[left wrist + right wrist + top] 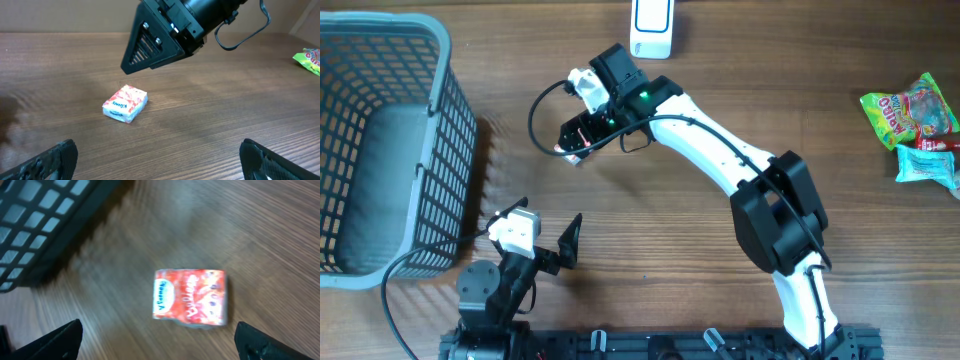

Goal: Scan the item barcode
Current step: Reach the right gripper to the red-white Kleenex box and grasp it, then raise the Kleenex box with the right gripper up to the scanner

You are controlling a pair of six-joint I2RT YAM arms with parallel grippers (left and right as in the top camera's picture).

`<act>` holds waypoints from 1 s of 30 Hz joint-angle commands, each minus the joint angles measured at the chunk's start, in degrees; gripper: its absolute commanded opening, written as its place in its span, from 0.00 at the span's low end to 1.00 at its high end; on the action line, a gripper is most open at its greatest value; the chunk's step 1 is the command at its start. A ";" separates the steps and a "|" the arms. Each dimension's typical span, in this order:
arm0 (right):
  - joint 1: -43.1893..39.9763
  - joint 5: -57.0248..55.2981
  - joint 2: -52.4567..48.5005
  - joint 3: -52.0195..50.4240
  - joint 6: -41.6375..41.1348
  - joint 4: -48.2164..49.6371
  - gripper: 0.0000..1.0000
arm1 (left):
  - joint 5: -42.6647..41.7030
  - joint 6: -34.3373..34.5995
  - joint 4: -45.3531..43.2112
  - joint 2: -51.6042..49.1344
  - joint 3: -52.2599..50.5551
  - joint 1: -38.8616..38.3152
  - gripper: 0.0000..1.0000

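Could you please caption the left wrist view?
Right gripper hovers above a tissue pack lying on the wooden table.

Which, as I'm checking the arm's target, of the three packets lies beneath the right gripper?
The red-and-white tissue pack, lying flat directly under the right gripper; the green candy bag and blue packet sit far off to one side.

Mock shop checkout — grey basket (pixel 452 150), scanner (pixel 651 25), snack packets (pixel 910 110)

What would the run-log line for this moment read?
left gripper: open, empty | right gripper: open, above Kleenex tissue pack | pack: flat on table, unheld | white scanner: far edge, apart from pack
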State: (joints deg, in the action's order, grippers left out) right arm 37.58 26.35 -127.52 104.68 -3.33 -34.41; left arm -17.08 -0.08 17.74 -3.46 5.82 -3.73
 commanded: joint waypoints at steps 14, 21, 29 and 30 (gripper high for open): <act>-0.74 0.74 -13.79 -0.09 -1.60 6.54 0.42 | -0.68 0.55 -0.20 0.33 -0.31 -0.28 1.00; -4.74 0.76 -7.37 0.11 2.86 -4.15 0.04 | -0.68 0.55 -0.20 0.33 -0.31 -0.28 1.00; -19.52 28.94 26.14 0.09 32.24 -28.59 0.05 | -0.68 0.55 -0.20 0.33 -0.31 -0.28 1.00; -19.87 29.05 28.00 0.09 32.30 -29.07 0.05 | -0.68 0.55 -0.20 0.33 -0.31 -0.28 1.00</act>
State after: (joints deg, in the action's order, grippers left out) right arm 20.43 40.91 -111.15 103.85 17.34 -61.71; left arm -17.08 -0.08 17.74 -3.44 5.82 -3.73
